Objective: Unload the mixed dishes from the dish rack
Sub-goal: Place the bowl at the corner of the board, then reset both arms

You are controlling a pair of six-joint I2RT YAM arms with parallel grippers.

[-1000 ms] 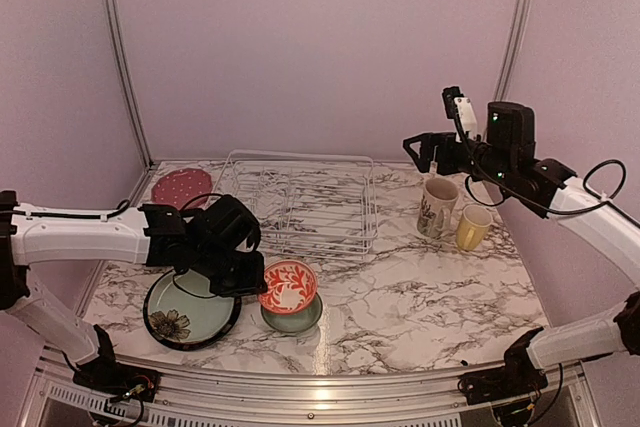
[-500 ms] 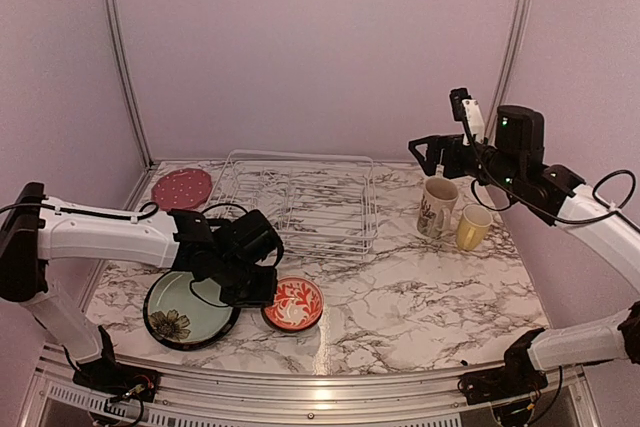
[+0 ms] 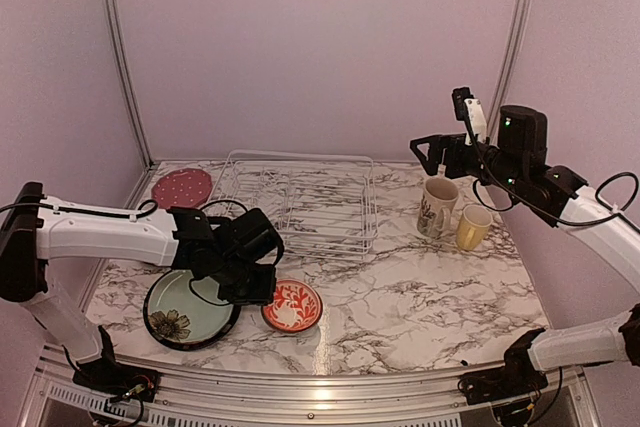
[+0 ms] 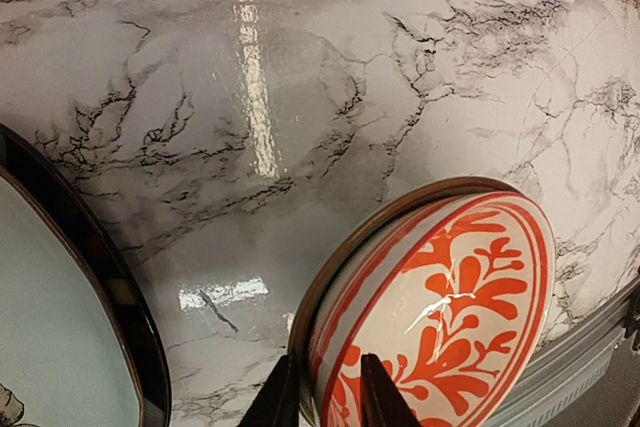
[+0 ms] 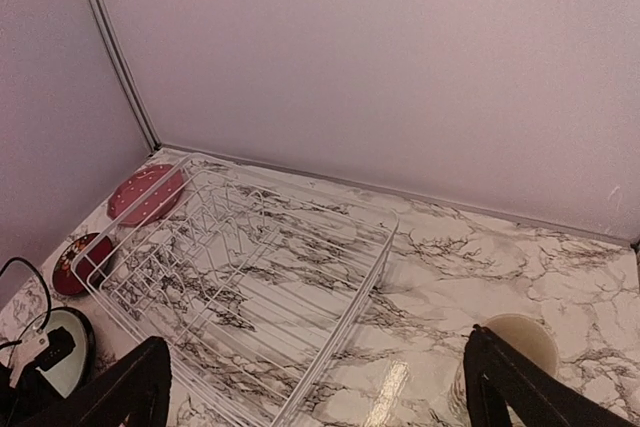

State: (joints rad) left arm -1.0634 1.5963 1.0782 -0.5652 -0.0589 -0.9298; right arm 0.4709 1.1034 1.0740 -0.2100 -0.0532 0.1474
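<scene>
We see the marbled worktop (image 3: 420, 297) with the white wire dish rack (image 3: 300, 202) at its far middle. Near left of the rack lies the pale green flowered plate (image 3: 190, 312), dark-rimmed and flat on the worktop. The pink dotted plate (image 3: 182, 187) lies at the far left, just beside the rack. The red-white patterned bowl (image 3: 293, 305) sits just right of the green plate. The left hand (image 3: 258, 285) is low over it, its fingers (image 4: 283, 397) narrowly parted on either side of the bowl's rim; we cannot tell whether they pinch it. The right hand (image 3: 428, 152) hangs above the far right, spread wide and holding nothing. Below it the cream mug (image 3: 437, 207) and yellow mug (image 3: 472, 227) stand upright side by side. The right wrist view shows a small dark-red plate (image 5: 82, 262) left of the rack.
</scene>
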